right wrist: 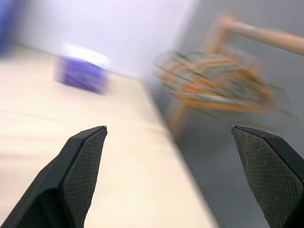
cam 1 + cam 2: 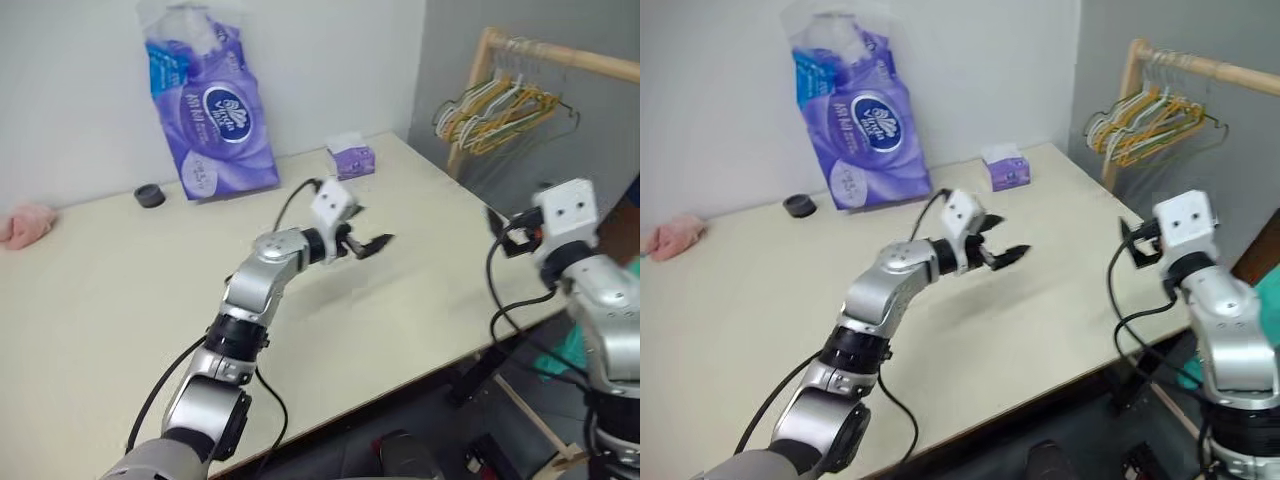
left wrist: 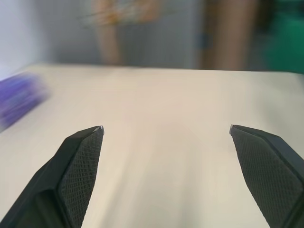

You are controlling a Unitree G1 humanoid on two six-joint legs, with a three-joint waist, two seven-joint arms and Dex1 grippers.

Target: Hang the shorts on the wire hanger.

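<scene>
**Both grippers spread and empty, shorts low by the right arm**

While the left gripper (image 2: 378, 245) hangs over the middle of the table (image 2: 120, 330), its two black fingers stand wide apart with bare tabletop between them, grasping nothing. The right gripper (image 1: 167, 127) sits beyond the table's right edge, at 3 o'clock from the left one. Its fingers are also released, spread wide and empty, and it faces the clothes rail.

A patch of teal-green fabric, which looks like the shorts (image 2: 568, 352), lies low beneath the table's edge. It is at about 5 o'clock from the right gripper, partly hidden behind that arm and well apart from both grippers. How it is folded cannot be told.

At 12 o'clock from the right gripper, a wooden rail (image 2: 590, 62) carries a bunch of yellow, white and green hangers (image 2: 495, 112). A thin darker wire hanger (image 2: 572, 113) shows at the bunch's outer end. Whether it hangs from the rail itself is too fine to tell.

At 11 o'clock from the left gripper, a tall purple tissue pack (image 2: 215, 115) stands against the wall, filled and torn open at the top. A small purple tissue box (image 2: 351, 158) sits at 12 o'clock with a white tissue sticking out. A small black round thing (image 2: 150, 195) lies just beside the pack. A pink cloth (image 2: 27, 224) rests at 9 o'clock, near the table's far left.
</scene>
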